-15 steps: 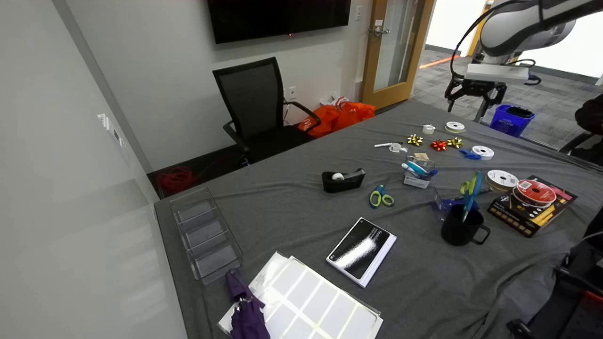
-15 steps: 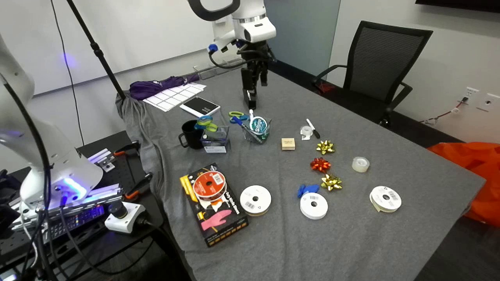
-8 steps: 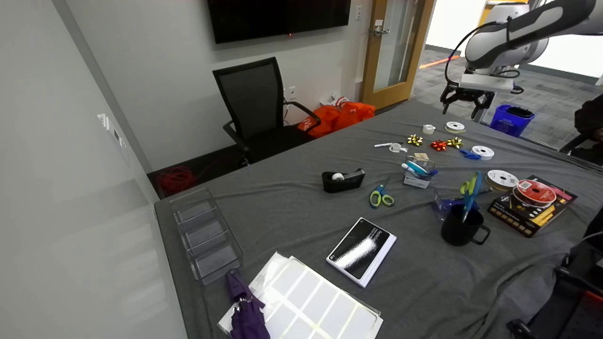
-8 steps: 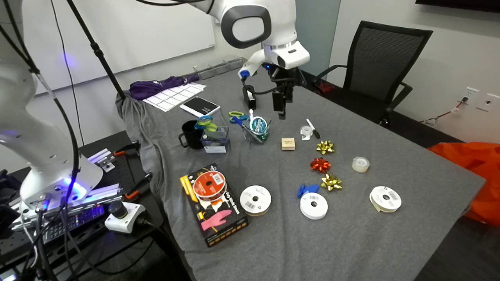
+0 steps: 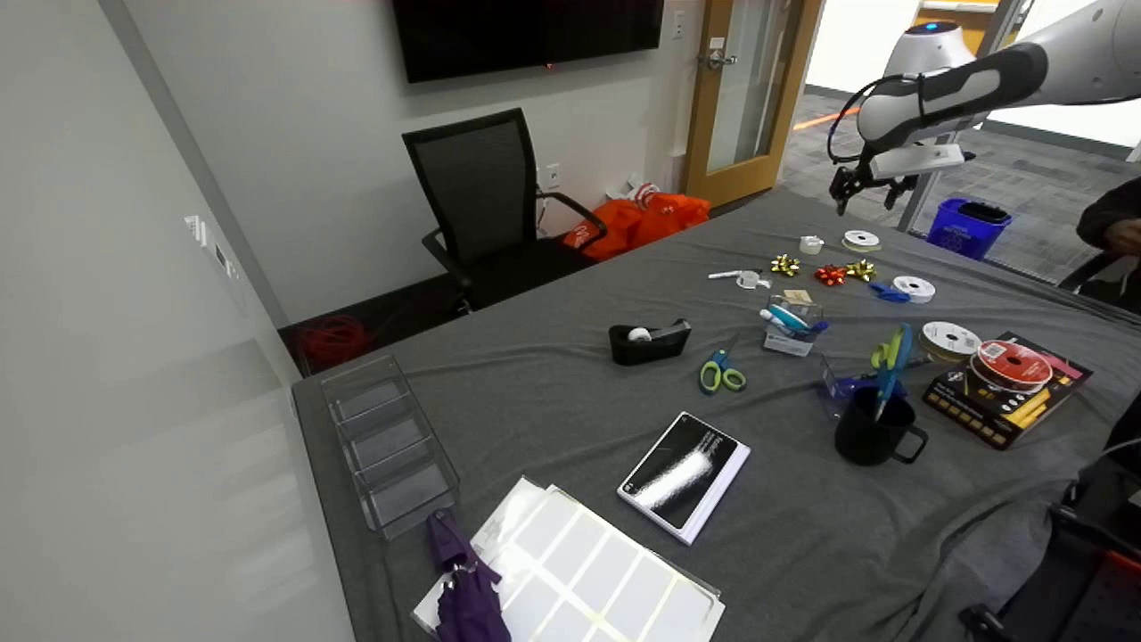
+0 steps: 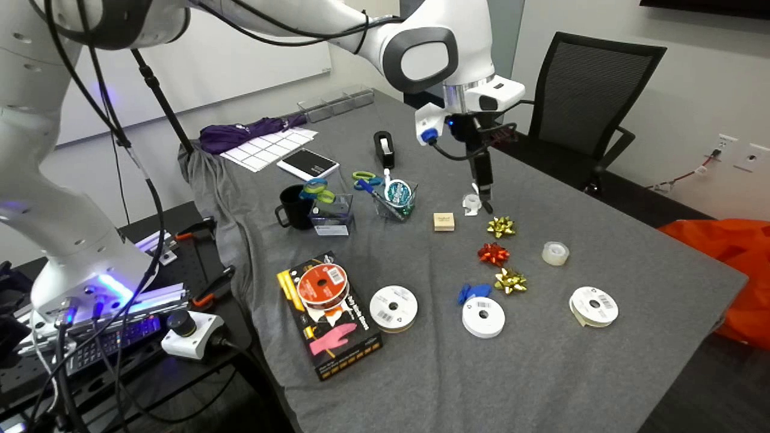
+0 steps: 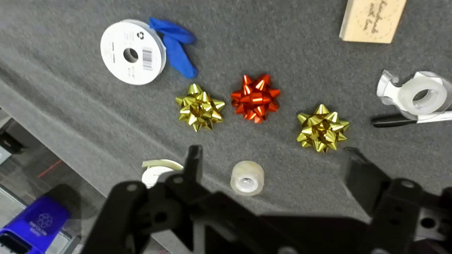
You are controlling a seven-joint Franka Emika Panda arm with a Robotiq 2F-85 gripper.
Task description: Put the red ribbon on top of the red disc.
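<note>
jaws apart, cloth (image 7: 265, 46) showing around red ribbon (image 7: 255, 99)

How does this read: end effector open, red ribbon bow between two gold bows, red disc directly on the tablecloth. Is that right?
Not quite: the red disc lies on the black box, not on the tablecloth, as both exterior views show. The rest holds: the end effector is open, and the red ribbon bow sits between two gold bows.
</note>
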